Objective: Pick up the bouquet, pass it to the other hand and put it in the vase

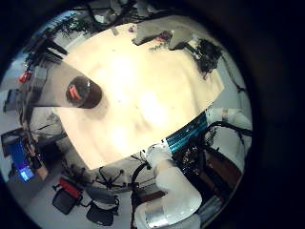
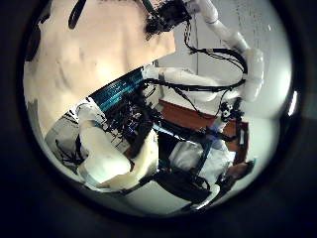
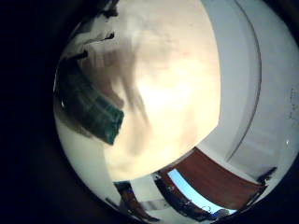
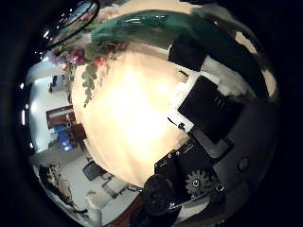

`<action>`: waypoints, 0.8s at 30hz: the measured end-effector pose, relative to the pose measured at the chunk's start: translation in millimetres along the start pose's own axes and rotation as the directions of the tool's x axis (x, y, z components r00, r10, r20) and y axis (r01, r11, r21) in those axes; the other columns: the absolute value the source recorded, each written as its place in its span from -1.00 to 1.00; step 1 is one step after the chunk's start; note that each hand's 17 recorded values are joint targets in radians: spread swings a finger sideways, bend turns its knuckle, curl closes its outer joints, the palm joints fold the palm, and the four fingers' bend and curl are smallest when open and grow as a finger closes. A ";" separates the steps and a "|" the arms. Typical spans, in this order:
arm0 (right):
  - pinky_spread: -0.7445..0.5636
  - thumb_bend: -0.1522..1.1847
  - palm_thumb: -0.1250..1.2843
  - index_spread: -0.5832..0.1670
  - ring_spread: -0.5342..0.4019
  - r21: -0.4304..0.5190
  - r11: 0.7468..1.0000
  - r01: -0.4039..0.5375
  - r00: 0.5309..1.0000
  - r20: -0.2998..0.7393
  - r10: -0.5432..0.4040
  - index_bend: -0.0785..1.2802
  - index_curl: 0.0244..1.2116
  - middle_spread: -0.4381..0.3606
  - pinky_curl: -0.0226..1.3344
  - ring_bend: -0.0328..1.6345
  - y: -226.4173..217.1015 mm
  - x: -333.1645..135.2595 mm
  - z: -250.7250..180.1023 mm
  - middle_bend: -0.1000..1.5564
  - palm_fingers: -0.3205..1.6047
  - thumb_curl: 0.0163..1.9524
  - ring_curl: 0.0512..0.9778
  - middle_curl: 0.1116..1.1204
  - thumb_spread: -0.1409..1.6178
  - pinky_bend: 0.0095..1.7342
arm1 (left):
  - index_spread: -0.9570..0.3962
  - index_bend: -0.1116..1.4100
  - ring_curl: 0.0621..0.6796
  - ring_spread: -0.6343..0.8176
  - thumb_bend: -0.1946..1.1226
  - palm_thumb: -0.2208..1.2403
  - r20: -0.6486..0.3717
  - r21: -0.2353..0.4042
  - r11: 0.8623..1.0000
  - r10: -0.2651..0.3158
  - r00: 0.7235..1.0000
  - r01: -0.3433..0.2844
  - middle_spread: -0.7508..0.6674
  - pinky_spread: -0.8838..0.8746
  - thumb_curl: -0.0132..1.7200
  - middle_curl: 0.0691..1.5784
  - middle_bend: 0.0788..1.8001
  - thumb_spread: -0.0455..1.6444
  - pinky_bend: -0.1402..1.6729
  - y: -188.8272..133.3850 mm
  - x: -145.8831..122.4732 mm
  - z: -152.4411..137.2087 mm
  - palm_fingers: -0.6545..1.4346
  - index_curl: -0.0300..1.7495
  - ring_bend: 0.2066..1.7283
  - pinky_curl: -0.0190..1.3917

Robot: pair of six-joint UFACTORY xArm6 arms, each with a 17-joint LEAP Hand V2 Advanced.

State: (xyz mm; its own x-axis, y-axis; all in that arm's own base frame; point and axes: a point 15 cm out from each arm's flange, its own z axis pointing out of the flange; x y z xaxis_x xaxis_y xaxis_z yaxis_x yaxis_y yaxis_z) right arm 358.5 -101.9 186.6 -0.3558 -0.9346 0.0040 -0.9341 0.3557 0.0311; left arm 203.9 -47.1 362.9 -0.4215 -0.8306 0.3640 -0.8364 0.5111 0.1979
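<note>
The bouquet [image 4: 83, 62], flowers with hanging leaves, lies on the cloth-covered table [image 4: 133, 113] at my right hand's fingers [image 4: 104, 28]. The right hand's fingers [image 4: 204, 104] stretch out toward it and its green stems show between them. From the left palm, the right hand [image 1: 170, 38] sits at the table's far edge with the bouquet [image 1: 206, 55] beside it. The dark round vase [image 1: 83, 93] stands upright on the table [image 1: 143, 105], well apart from the bouquet. My left hand hangs high over the table; none of its fingers show.
A flat slatted panel [image 3: 93, 107] sits by the table's edge near the arms' bases. Chairs and boxes [image 1: 76, 196] stand on the floor beyond the table. The right arm [image 2: 233, 45] reaches in over the table's far side.
</note>
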 end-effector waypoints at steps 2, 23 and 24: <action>-0.18 -0.68 0.78 -0.31 -0.28 0.048 0.999 -0.006 1.000 0.006 0.006 0.65 0.36 -0.27 -0.48 0.76 -1.9 7.1 -20.7 0.68 0.58 -0.37 0.09 0.28 0.25 0.76 | 0.46 -0.64 -0.50 0.67 -0.73 -0.28 -0.001 -0.001 1.000 -0.001 1.000 0.001 0.64 0.77 -0.63 -0.64 -0.86 0.42 -0.33 0.3 -0.2 0.2 -0.37 -0.63 -0.54 -0.74; -0.12 -0.75 0.83 -0.12 -0.23 0.387 0.921 -0.043 0.868 0.471 -0.158 0.79 0.43 -0.19 -0.28 0.83 18.5 -3.7 -263.4 0.78 0.54 -0.14 0.21 0.20 0.18 0.71 | 0.49 -0.63 -0.53 0.66 -0.73 -0.26 -0.158 0.109 0.993 -0.014 0.987 0.031 0.60 0.76 -0.63 -0.63 -0.86 0.41 -0.36 -39.1 15.8 -33.9 -0.31 -0.61 -0.56 -0.75; -0.12 -0.76 0.82 -0.12 -0.23 0.406 0.912 -0.052 0.861 0.481 -0.165 0.79 0.43 -0.19 -0.27 0.83 20.3 -2.6 -272.6 0.78 0.54 -0.13 0.21 0.19 0.18 0.71 | 0.49 -0.63 -0.53 0.66 -0.73 -0.26 -0.167 0.118 0.992 -0.021 0.986 0.041 0.60 0.75 -0.63 -0.63 -0.86 0.41 -0.36 -39.4 14.5 -36.8 -0.31 -0.61 -0.56 -0.76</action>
State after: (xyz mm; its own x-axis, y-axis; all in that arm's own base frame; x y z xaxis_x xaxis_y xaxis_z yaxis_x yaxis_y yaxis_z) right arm 348.8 -94.3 459.7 -0.1671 -0.8597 -0.4827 -0.8461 0.3764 -0.3774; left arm 243.6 -71.1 394.0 -0.3394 -0.7924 0.5069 -0.8885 0.4469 0.1038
